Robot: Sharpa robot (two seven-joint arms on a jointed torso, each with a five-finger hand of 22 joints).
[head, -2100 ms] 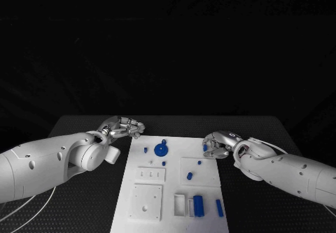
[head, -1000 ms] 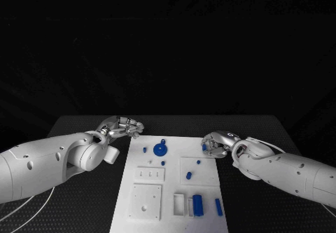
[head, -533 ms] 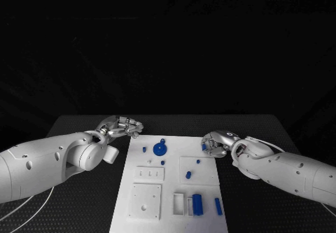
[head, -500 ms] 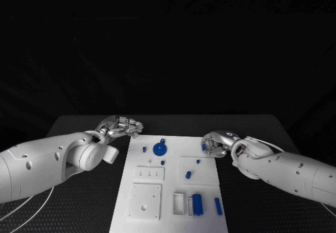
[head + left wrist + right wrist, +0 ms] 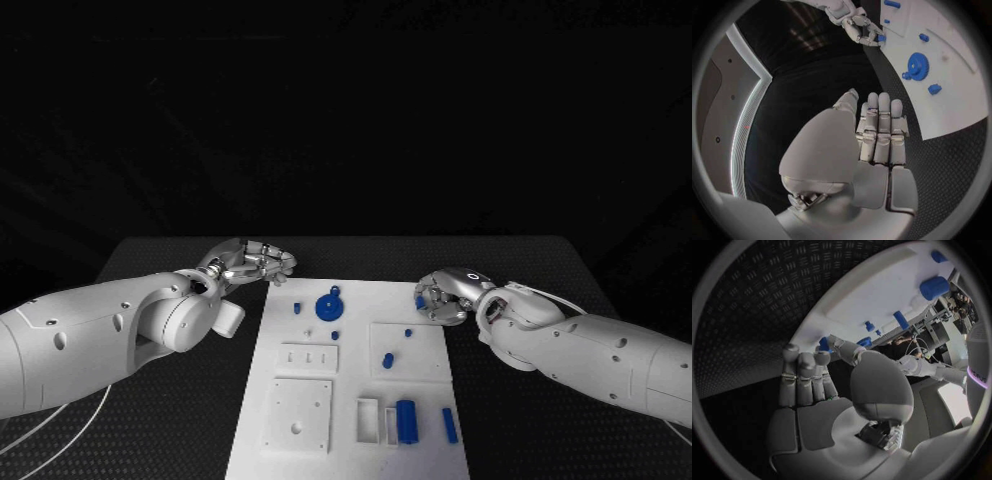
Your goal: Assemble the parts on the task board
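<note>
The white task board (image 5: 353,375) lies in the middle of the table. On it are a blue gear (image 5: 332,305), small blue pegs (image 5: 387,360), a blue block (image 5: 407,420) and a blue rod (image 5: 449,425). My right hand (image 5: 447,296) is down at the board's right edge and pinches a small blue piece (image 5: 824,344) between thumb and fingertips. From the left wrist the same hand (image 5: 859,27) shows that piece (image 5: 879,37) at its tips. My left hand (image 5: 248,262) sits off the board's far left corner, fingers curled in on nothing (image 5: 873,135).
Two white plates (image 5: 300,410) with holes and a small white block (image 5: 371,420) sit on the board's near half. Black textured table (image 5: 159,440) surrounds the board on both sides. A white cable (image 5: 58,430) runs under my left arm.
My right hand has drifted slightly left along the board's right edge, still pinching the small piece. The left hand has not moved.
</note>
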